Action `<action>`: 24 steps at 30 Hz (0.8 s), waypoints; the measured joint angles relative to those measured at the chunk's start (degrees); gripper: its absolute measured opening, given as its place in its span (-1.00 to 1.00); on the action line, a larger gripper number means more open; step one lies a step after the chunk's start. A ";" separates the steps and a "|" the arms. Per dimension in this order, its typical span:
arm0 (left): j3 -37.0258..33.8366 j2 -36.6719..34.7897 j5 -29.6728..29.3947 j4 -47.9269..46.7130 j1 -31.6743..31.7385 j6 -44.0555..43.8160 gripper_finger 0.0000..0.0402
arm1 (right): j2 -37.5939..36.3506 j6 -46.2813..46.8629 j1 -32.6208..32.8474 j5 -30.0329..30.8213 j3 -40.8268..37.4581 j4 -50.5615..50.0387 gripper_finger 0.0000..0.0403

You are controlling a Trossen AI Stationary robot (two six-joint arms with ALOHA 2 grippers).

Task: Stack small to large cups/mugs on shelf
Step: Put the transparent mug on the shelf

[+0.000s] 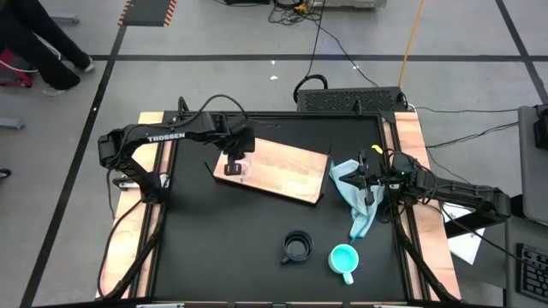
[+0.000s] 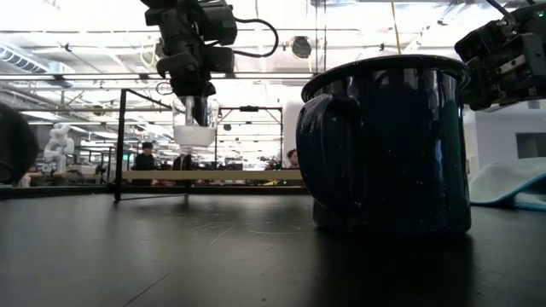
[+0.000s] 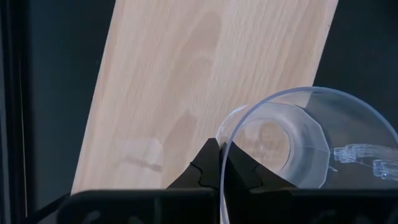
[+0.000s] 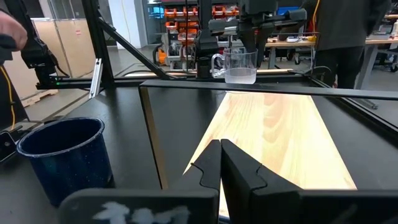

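Note:
My left gripper (image 1: 235, 161) is shut on the small clear glass cup (image 2: 194, 128), a little above the left end of the light-brown wooden shelf (image 1: 282, 171). The black handled mug (image 1: 297, 248) and the turquoise handled mug (image 1: 344, 259) stand upright on the black tabletop near its front edge. The black mug fills the foreground of the low view (image 2: 388, 145). My right gripper (image 1: 370, 181) is shut and empty at the table's right side, over the pale blue cloth, its fingers (image 4: 211, 165) pointing along the shelf (image 4: 280, 137). My left gripper pinches the glass cup's wall at the rim (image 3: 222, 163), one finger inside the cup and one outside. The fingers come from above, pointing down. The cup hangs upright below them, clear of the shelf (image 2: 213, 175), with its handle (image 3: 360, 154) off to one side.
A pale blue cloth (image 1: 355, 201) lies crumpled on the table's right side, beside the shelf's right end. Pale wooden side rails (image 1: 411, 145) run along both table edges. Bare shelf surface (image 3: 186, 81) lies under the cup. People show in the room beyond the table.

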 joint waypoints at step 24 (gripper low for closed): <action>-5.28 0.00 0.78 3.94 0.37 -4.46 -1.00 | -0.01 1.10 -0.01 0.01 -0.02 0.00 -1.00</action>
